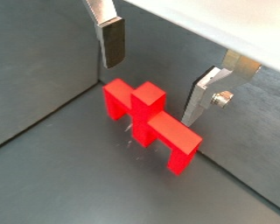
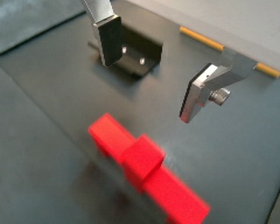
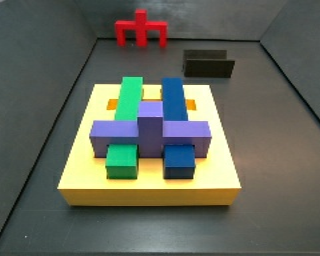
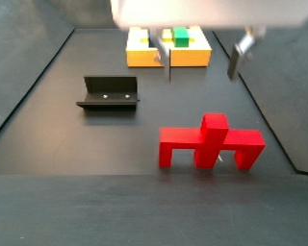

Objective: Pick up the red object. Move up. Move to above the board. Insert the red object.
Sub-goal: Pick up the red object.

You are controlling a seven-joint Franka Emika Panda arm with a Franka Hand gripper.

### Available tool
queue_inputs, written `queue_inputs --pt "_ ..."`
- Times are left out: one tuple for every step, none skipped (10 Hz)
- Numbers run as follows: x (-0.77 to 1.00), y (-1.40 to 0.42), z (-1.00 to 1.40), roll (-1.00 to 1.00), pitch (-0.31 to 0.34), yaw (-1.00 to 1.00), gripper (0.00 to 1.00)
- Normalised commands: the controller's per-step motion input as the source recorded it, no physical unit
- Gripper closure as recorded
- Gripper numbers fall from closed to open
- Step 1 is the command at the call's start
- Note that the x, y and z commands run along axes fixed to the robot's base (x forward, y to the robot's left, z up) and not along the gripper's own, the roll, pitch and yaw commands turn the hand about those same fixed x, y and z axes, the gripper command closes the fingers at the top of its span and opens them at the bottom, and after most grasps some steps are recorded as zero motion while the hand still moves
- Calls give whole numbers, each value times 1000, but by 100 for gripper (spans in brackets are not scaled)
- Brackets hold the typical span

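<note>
Claw (image 1: 160, 72) hangs wide open above the dark worktop (image 1: 49, 79), its two silver fingers well apart and holding nothing; in both wrist views the fingers (image 2: 108, 39) flank empty space, with the red object (image 1: 150, 118) lying lower down on the worktop, apart from both pads. In a side view the claw (image 4: 199, 56) sits above and behind the red object (image 4: 211, 144), which stands upright on its three legs, bar horizontal, centre stem rising from the middle. Fixture (image 4: 108, 93), a dark L-shaped bracket, rests on the worktop off to one side of the red object, well apart from it; a wrist view shows the same fixture (image 2: 136, 54) just beyond one finger. Farther out lies the board (image 3: 83, 170), a flat yellow slab carrying a green block (image 3: 125, 110) and a blue block (image 3: 175, 112) side by side, crossed by a purple block (image 3: 149, 135). In the other side view the red object (image 3: 143, 30) stands beyond the board's far edge, with the fixture (image 3: 210, 65) nearby, both clear of the board.
</note>
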Motion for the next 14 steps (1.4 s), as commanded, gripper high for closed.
queue_inputs --pt "-34 431 -654 -14 -1 -280 0" --pt "-154 374 -551 0 -21 -223 0" --pt "-71 137 -480 0 -59 -97 0" --pt "-111 0 -449 0 -97 0 0" --pt "-91 26 -426 0 -80 0 0" --pt "-143 180 -423 0 -71 0 0" --pt "-137 183 -351 -30 -61 0 0" --pt "-254 237 -254 -69 -37 0 0" --pt "-137 114 -134 -89 -29 0 0" --pt "69 0 -143 -31 0 0 0" --pt "54 0 -143 0 0 0 0" --pt "0 0 -86 -3 0 0 0" --pt "0 0 -83 -9 0 0 0" --pt "0 0 -31 -3 0 0 0"
